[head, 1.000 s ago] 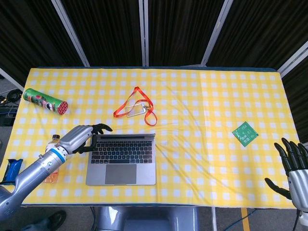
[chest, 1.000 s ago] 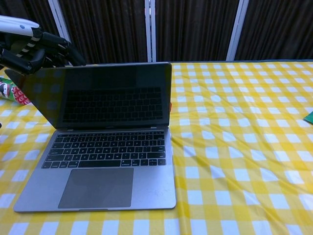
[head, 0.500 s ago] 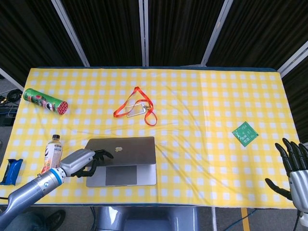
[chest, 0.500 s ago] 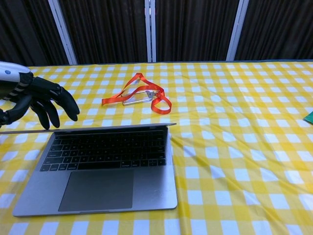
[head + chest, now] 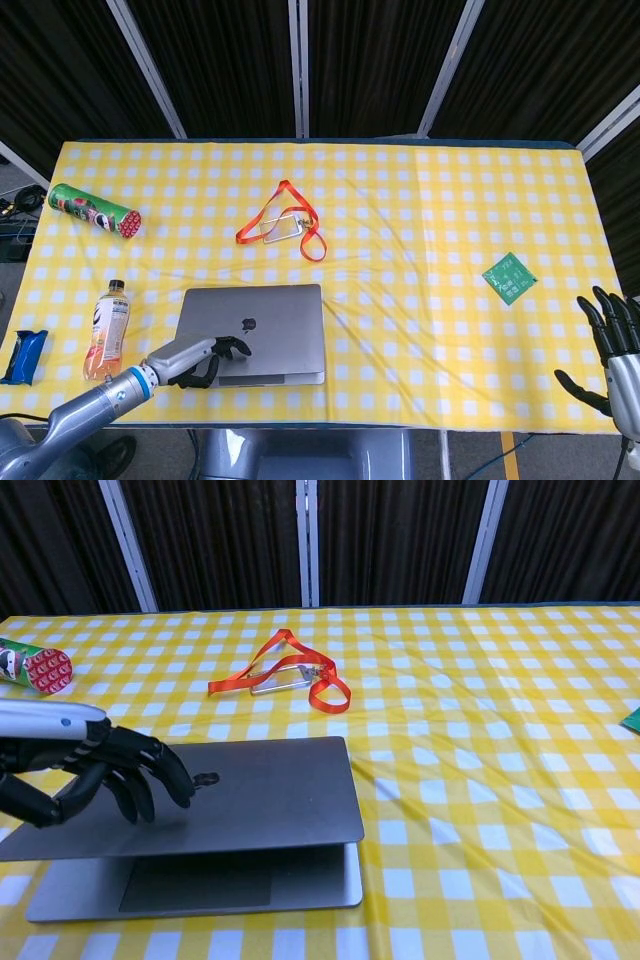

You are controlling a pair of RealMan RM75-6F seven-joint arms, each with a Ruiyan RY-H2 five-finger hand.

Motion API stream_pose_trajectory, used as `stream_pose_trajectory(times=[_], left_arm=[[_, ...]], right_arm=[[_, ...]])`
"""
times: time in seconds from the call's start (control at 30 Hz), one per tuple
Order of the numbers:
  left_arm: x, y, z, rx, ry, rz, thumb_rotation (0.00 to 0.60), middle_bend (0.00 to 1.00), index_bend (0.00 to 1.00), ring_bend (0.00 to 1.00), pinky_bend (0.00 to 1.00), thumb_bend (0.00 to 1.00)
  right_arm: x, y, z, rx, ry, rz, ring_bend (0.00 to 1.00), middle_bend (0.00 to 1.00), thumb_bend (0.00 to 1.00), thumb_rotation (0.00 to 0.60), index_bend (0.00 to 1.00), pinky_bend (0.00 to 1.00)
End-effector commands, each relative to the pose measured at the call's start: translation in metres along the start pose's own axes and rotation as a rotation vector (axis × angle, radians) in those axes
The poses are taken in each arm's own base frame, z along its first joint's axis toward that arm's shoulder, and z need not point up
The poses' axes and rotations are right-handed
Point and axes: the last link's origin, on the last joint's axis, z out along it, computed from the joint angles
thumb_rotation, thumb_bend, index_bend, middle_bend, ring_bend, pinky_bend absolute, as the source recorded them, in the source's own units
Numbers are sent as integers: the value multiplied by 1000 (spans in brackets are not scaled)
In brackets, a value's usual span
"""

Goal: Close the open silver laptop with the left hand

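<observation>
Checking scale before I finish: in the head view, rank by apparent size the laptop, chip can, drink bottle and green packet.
1. laptop
2. chip can
3. drink bottle, close to the can, so that order is unsure
4. green packet

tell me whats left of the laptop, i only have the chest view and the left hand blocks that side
Observer: In the head view a drink bottle lies on the tablecloth just left of the laptop, apart from it.
Operator: anything past that
Observer: Yes, a blue wrapped snack sits at the table's left edge.
Operator: where is the right hand, i cant see it at all
Observer: The right hand hangs off the table's right front corner, fingers spread, holding nothing.
Operator: is the lid shut from up there
Observer: From above the lid covers the keyboard under the left hand, but a strip of the base shows at the front, so not fully.
</observation>
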Motion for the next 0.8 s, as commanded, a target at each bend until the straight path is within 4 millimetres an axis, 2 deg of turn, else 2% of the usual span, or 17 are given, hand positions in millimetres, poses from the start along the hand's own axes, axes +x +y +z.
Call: stream_pose_trajectory(times=[0.03, 0.57, 0.7, 0.8], left_arm=[[-10, -4, 6, 2, -23, -1, 600, 190, 229, 268, 241, 1000], [-39, -19, 34, 29, -83, -35, 600, 180, 237, 253, 222, 1000], [-30, -8, 32, -47, 25, -52, 600, 169, 243, 239, 215, 1000], [-14, 8, 18, -167, 167, -60, 600, 161, 243, 226, 207, 1000]], right_arm=[[0, 0, 0, 0, 0, 1, 0, 0, 0, 600, 0, 0], [6, 4, 0, -9, 16, 19, 0, 0, 0, 600, 0, 0], [6, 5, 0, -9, 15, 20, 0, 0, 0, 600, 0, 0], [5, 5, 0, -9, 13, 20, 0, 0, 0, 600, 0, 0]])
